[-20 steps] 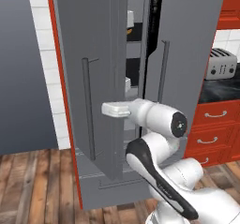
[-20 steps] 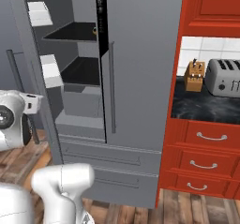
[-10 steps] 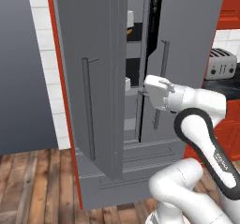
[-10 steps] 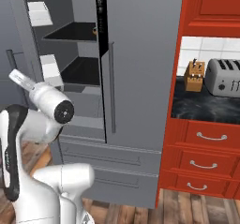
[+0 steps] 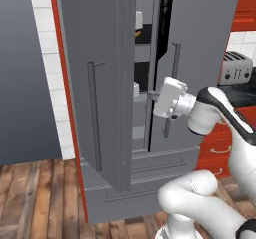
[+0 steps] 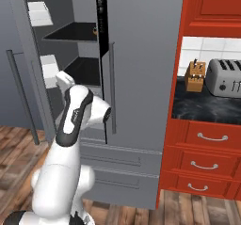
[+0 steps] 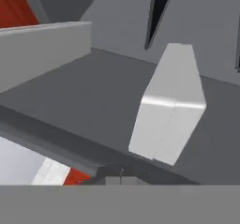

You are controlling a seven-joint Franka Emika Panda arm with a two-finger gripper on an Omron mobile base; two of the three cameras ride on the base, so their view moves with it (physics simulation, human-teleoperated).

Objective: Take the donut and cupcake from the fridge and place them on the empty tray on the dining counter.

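Swung from outside the open left door, the arm now reaches into the fridge (image 5: 200, 43).
Fingers (image 5: 152, 95) clenched empty beside a white door bin (image 7: 166, 110).

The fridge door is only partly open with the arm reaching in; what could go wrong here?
The gap between the left door and the closed right door looks narrow, so the arm may knock a door edge. The shut gripper sits close to the white door bins and might bump them. It must also open before it can grasp anything.
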